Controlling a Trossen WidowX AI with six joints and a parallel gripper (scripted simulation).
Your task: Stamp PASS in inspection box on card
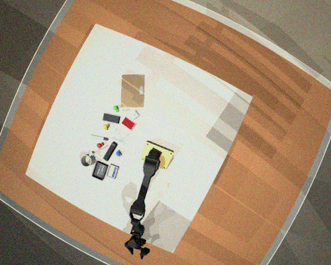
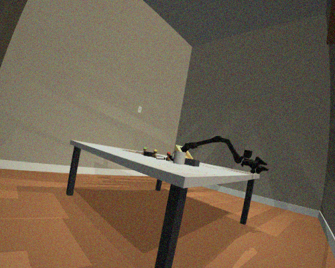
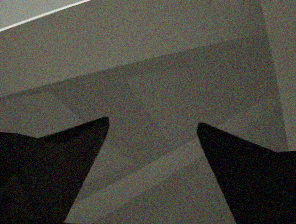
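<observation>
the tool [image 1: 137, 254] [image 2: 266, 165] [image 3: 153, 124] gapes with nothing in it, at the top view's bottom edge; small knobbed pieces, green [image 1: 116, 108], yellow [image 1: 106, 126], red [image 1: 99, 145] and blue [image 1: 118, 152], stand left of centre, the pass stamp indistinguishable.

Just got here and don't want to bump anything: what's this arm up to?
Nothing is being handled: the gripper is open, its fingers pointing out past the table edge. The small items, among them a red-knobbed piece, stand away from it.
</observation>
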